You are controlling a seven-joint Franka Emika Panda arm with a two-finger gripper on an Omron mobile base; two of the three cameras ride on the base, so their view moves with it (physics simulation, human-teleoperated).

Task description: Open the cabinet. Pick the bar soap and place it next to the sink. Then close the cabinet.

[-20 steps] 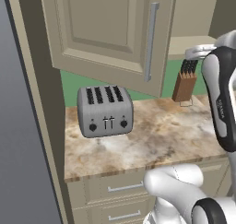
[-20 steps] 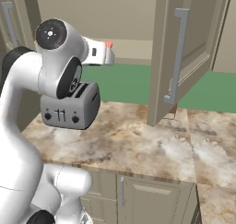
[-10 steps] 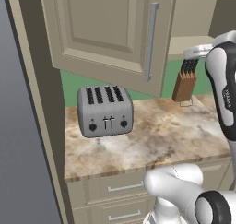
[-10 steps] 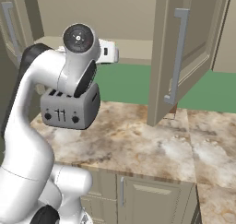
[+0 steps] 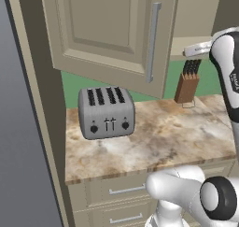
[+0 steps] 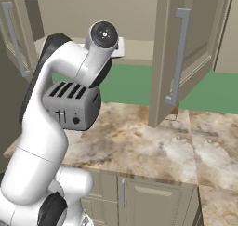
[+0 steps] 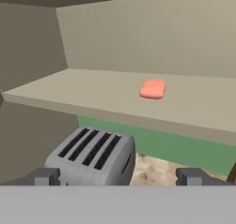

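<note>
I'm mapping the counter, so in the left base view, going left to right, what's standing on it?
Toaster → knife block, both standing on the marbled counter below the open cabinet.

The knife block stands to the right of the open cabinet door, whose top is cut by the frame's upper edge. In the right base view the arm's upper link hides the toaster's left end and most of the hand at the shelf. In the hand view the gripper shows just its fingertips, cut at the lower edge and standing wide apart.
</note>
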